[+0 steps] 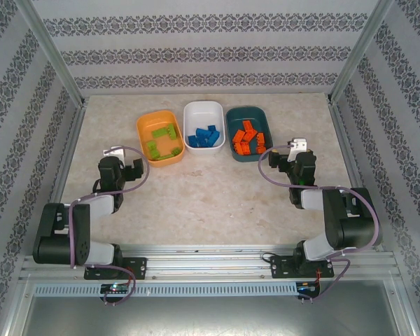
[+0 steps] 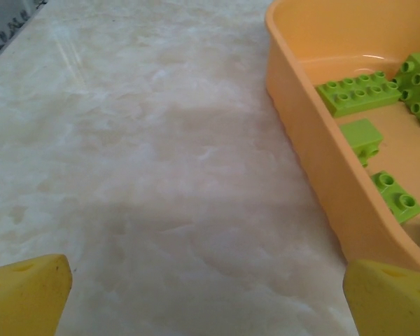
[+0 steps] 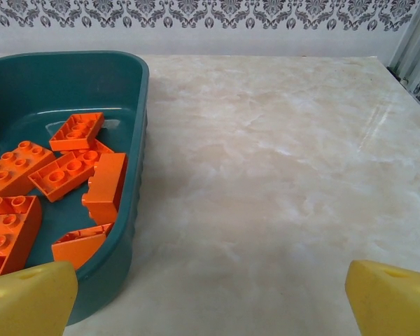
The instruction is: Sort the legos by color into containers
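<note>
**Tubs close to both pincers**

Left pincer (image 2: 210,304) and right pincer (image 3: 210,301) gape empty. We see green bricks (image 2: 357,94) in orange tub (image 2: 306,133), blue bricks (image 1: 204,136) in white tub (image 1: 203,112), orange bricks (image 3: 70,171) in teal tub (image 3: 133,175). Risk: careless swing could knock a tub.

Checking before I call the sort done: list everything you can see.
orange tub: one, orange, left of row
white tub: one, white, middle of row
teal tub: one, dark teal, right of row
green legos: several, lime green, in orange tub
blue legos: several, blue, in white tub
orange legos: several, orange-red, in teal tub
table: one, pale marbled, under the tubs
left gripper: one, yellow-tipped, open, beside orange tub
right gripper: one, yellow-tipped, open, beside teal tub
</note>
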